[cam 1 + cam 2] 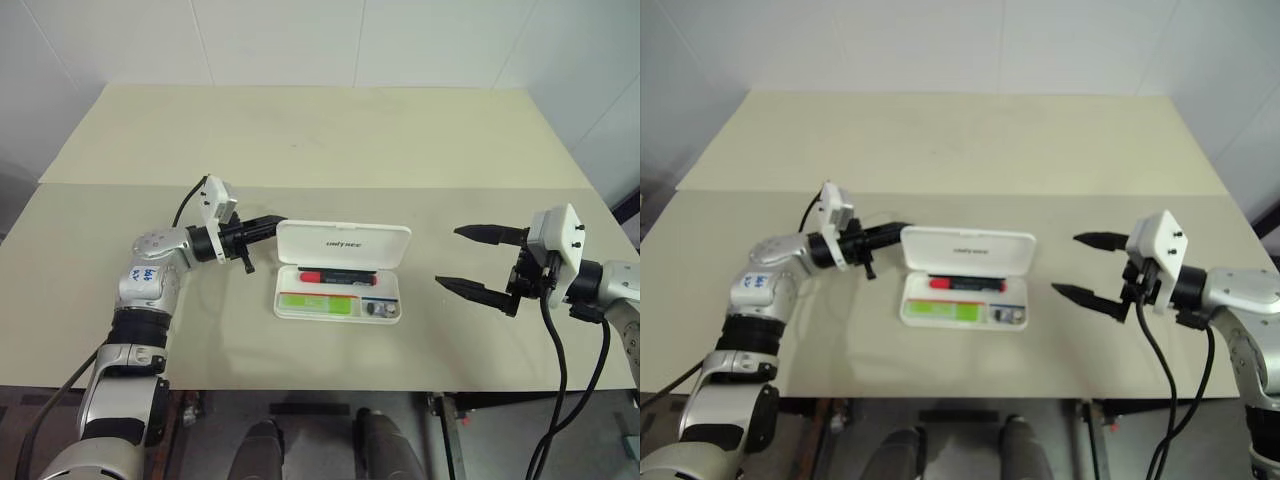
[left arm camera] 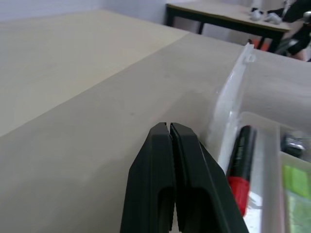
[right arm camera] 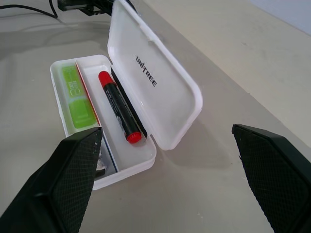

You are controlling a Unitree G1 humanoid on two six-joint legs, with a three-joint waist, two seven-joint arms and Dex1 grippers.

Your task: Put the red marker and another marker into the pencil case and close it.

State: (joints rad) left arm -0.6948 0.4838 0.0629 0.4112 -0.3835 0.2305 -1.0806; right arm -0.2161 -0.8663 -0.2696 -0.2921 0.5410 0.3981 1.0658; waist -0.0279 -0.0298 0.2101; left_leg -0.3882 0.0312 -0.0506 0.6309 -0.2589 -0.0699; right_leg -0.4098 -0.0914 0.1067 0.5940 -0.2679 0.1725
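Observation:
The white pencil case (image 1: 388,300) lies open on the middle of the table, its lid (image 1: 342,244) standing up at the back. Inside lie the red marker (image 1: 335,276), along the back of the tray, and the neon green highlighter (image 1: 318,303), the other marker, in the front compartment. My left gripper (image 1: 276,223) is shut and empty, pointing level at the lid's left end, just behind it; contact is unclear. To the right of the case hangs my right gripper (image 1: 449,256), wide open and empty, facing the case. Its wrist view shows the red marker (image 3: 119,107) and highlighter (image 3: 77,97).
A small dark and silver item (image 1: 380,309) sits in the tray's right-hand compartment. The beige table (image 1: 300,140) stretches far behind the case, with a seam line running across it. Its front edge (image 1: 330,388) lies close below the case.

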